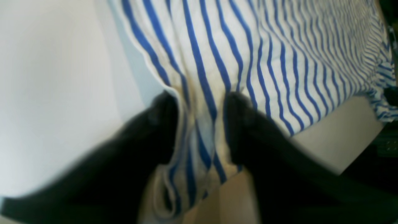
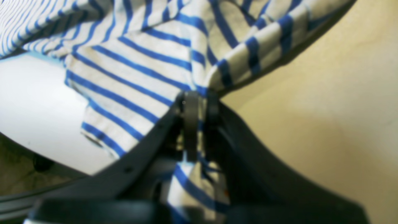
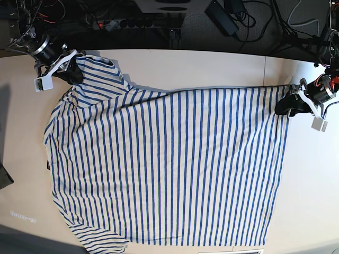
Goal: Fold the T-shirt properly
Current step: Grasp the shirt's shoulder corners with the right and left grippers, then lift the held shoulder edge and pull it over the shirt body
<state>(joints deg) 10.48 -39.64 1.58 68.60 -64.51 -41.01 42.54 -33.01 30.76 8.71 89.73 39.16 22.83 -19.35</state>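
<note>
The T-shirt (image 3: 169, 164) lies spread nearly flat on the worktop (image 3: 212, 66), hem toward the left arm's side and sleeves and collar toward the right arm's side, stripes running across its width. The right pincer (image 2: 199, 102) is pressed together on a bunched fold of cloth at the far shoulder corner, the fabric pulled up into a small peak between its tips, so that end looks anchored. The left pincer (image 1: 200, 105) sits at the far hem corner with a ridge of striped cloth gathered between its two dark fingers (image 1: 241, 109); the fingers stand partly apart with fabric touching both, and the wrist view is too blurred to say whether they have a real pinch yet. Gripping both corners of the same long edge seems meant to let that edge be lifted and carried over toward the near side as one straight line, keeping the fold even.
</note>
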